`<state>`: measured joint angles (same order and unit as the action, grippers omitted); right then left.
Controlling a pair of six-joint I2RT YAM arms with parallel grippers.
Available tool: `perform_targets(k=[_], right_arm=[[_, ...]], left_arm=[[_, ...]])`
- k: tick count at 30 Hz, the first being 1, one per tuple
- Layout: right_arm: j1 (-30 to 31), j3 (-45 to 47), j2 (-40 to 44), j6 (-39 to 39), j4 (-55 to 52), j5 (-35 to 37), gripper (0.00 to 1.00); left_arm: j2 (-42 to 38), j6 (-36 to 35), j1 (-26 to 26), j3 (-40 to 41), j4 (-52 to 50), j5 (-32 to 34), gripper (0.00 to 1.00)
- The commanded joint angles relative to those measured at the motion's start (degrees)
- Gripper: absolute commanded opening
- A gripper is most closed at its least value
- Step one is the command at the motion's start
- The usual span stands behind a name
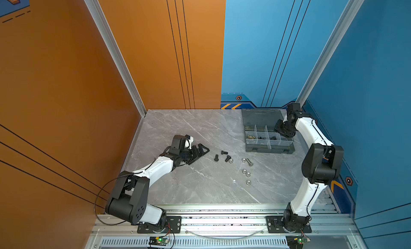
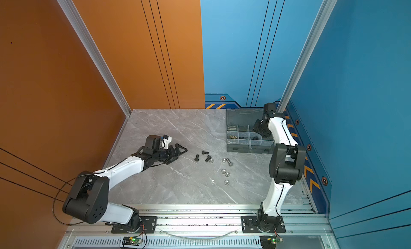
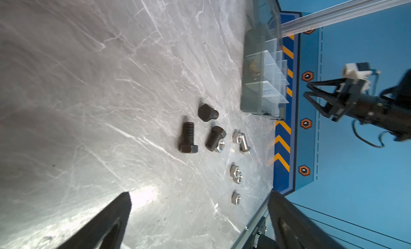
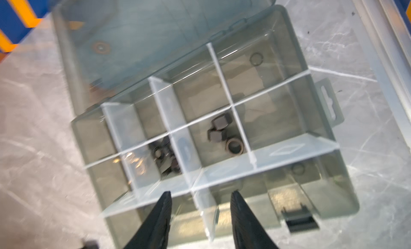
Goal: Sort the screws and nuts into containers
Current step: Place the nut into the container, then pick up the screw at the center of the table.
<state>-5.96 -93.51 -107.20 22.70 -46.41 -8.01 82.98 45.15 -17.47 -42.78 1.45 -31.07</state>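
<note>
**A:** Where does the organizer box stand?

**B:** It stands near the far right corner of the tabletop, and its lid is open toward the far edge. Clear dividers cut it into small compartments.

**A:** What is inside them?

**B:** Three neighbouring compartments of the middle row hold parts. The one at the left end of the box has brass wing nuts, but they are too small and blurred for me to count. The next one has black wing pieces, and I cannot count these either. The third has black hex nuts. In the right wrist view I make out three dark pieces there, though the picture is blurred.

**A:** And what lies loose?

**B:** Near the middle of the tabletop, a little toward the right edge, I count three black bolts, one silver bolt and five silver hex nuts. One silver nut seems to touch a black bolt and one lies just beside the silver bolt. Two more touch each other, and the last lies alone, nearest to the front edge.

**A:** And the grippers?

**B:** The right gripper hangs above the box with its fingers apart and nothing between them. The left gripper is low over the tabletop, to the left of the bolts, with its jaws spread wide and holding nothing
</note>
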Motion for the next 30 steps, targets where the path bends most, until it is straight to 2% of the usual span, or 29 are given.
perform_targets(k=[1, 10, 16, 23, 30], right_arm=[[2.0, 5.56, 4.92, 0.53, -0.22, -2.28, 0.47], [7.98, 19.29, 16.73, 3.8, 2.96, -2.89, 0.48], [9.65, 25.42, 22.02, 6.33, 5.38, -3.53, 0.49], [10.34, 29.06, 23.51, 6.73, 5.3, -4.56, 0.49], [16.6, 33.68, 23.38, 8.33, 5.37, -1.87, 0.49]], left_arm=[[0.06, -3.99, -2.1, -3.16, -6.34, 4.72, 0.98], [5.41, -8.34, -8.5, -10.74, -16.5, 13.03, 0.98], [10.16, -11.15, -12.65, -16.8, -22.7, 18.18, 0.98], [13.77, -11.17, -14.75, -20.75, -23.54, 18.67, 0.98], [15.19, -11.18, -15.11, -21.8, -23.56, 17.36, 0.98]])
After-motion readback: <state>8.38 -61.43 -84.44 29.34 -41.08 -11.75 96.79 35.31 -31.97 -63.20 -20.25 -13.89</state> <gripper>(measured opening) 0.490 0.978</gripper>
